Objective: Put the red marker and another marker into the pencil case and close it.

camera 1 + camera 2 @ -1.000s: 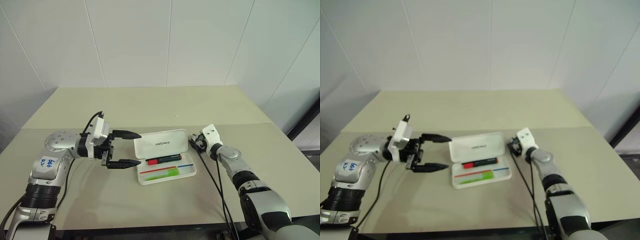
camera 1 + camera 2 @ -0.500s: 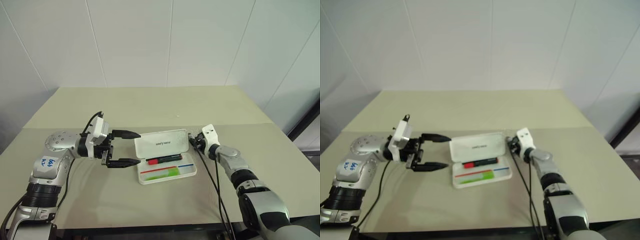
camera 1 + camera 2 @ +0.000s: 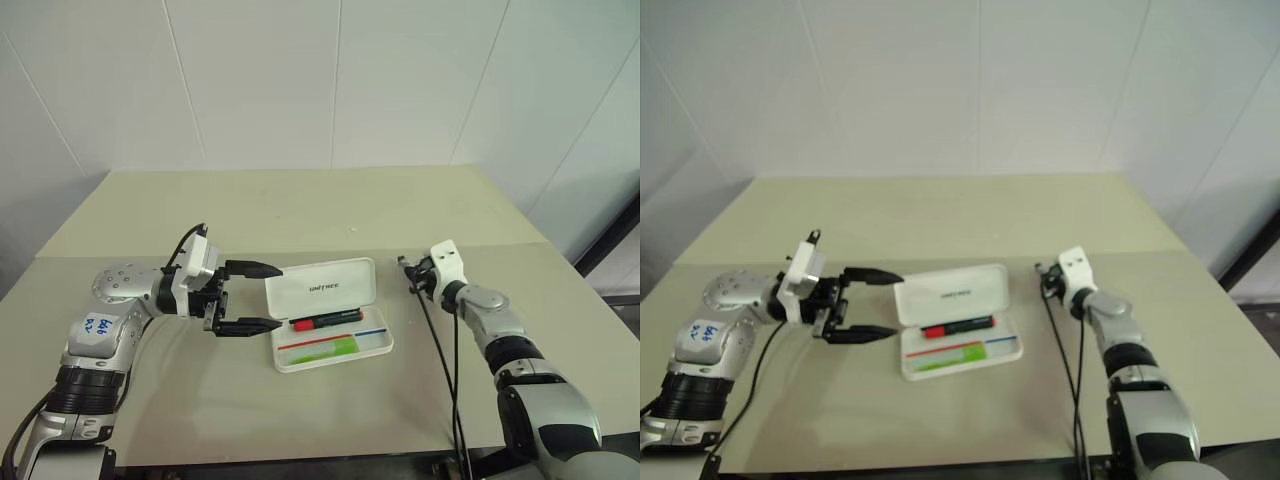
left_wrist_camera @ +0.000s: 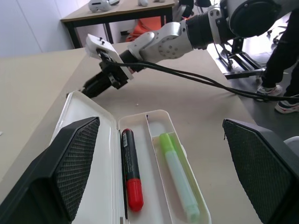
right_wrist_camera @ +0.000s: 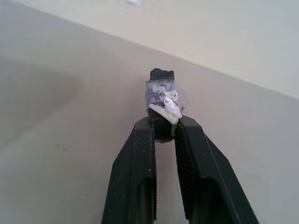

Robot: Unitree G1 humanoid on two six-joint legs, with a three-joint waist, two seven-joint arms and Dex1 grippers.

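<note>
Now that the right claw [image 5: 164, 128] has clenched, it grips a small dark object [image 5: 161, 100] wrapped in scraps of white and bluish tape between its fingertips. A second ago this claw was released and sat close beside the right end of the pencil case [image 3: 330, 320]; it now stands further to the right of the case and slightly higher, clear of the lid. What the small object is cannot be told from the views.

The left claw [image 3: 245, 297] remains released, jaws wide, and has not shifted. The pencil case lies just ahead of its fingertips on the table [image 3: 300, 215], with the open lid [image 3: 320, 287] standing up on the far side.

Inside the tray, the red marker [image 4: 132, 175] lies in the compartment next to the lid, red cap toward the left claw. The lime-green highlighter [image 4: 177, 175] lies in the outer compartment, parallel to it.

Judgement: both markers are loaded, but the right claw still holds the small object, so the insertion stage is not complete. With the right claw drawn aside and occupied, the lid is unobstructed. The step after bringing the small object to the case is closing the lid; the left claw is the nearer and is free for that.
</note>
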